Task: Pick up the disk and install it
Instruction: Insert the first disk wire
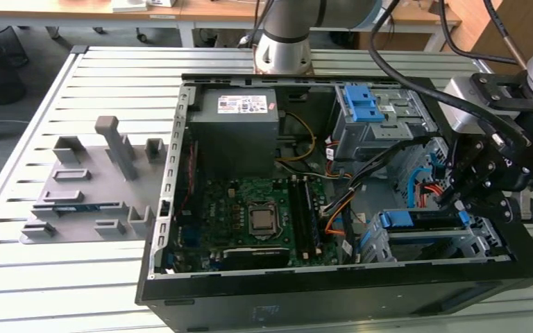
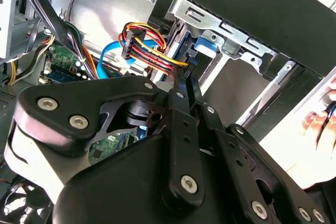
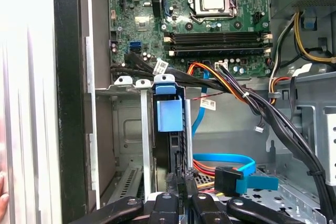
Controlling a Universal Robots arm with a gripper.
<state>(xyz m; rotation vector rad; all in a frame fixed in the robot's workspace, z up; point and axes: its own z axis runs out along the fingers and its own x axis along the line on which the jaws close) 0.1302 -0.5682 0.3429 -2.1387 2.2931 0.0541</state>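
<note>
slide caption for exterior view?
Black gripper lowered at blue-railed disk in the open black computer case's drive bay.

The drive cage (image 1: 433,243) is the landmark. The end effector (image 1: 470,201) hangs just above it, fingertips closed on the back edge of the disk (image 3: 169,129), which sits upright in the cage's slot. Beside the cage, toward the motherboard (image 1: 248,208), a bundle of black, orange and red cables (image 3: 231,90) crosses the approach, and a blue data cable (image 3: 226,161) loops at the cage's foot. The cage's metal rails (image 3: 144,129) close in on the slot. Past the cage, the case wall (image 1: 341,291) bars the way. Well away from the cage, the slatted desk (image 1: 81,277) lies open around the grey fixture (image 1: 91,194).
</note>
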